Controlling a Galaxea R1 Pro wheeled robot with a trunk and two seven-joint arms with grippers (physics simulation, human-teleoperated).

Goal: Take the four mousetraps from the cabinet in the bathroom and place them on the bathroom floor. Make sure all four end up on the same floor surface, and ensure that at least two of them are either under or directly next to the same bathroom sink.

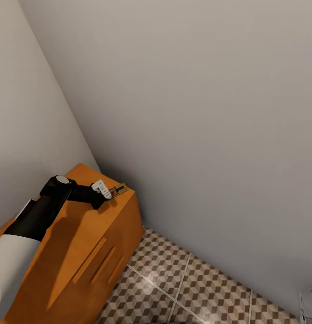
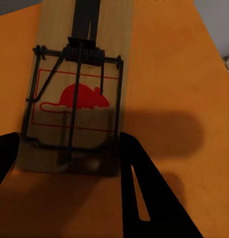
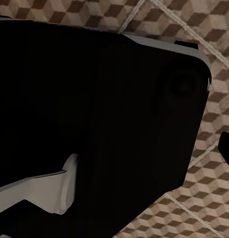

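While the left arm reaches over the orange-brown cabinet, its left hand sits at the far corner of the cabinet top, right at a mousetrap. Left wrist view: mousetrap lies flat on the orange top, tan board, dark wire frame and spring, red mouse print. Two dark fingers are in view, one at each side of the trap's near end; can't tell if the tips of the left hand touch the board. Fingers cast a shadow on the cabinet top beside the trap. Cabinet stands in the wall corner, drawer fronts with wooden bar handles facing the bathroom floor, cube-pattern tiles with pale grout. Right wrist view: mostly a dark robot body part close up, with cube tiles around it; right hand state can't be told. One trap visible; others not seen.
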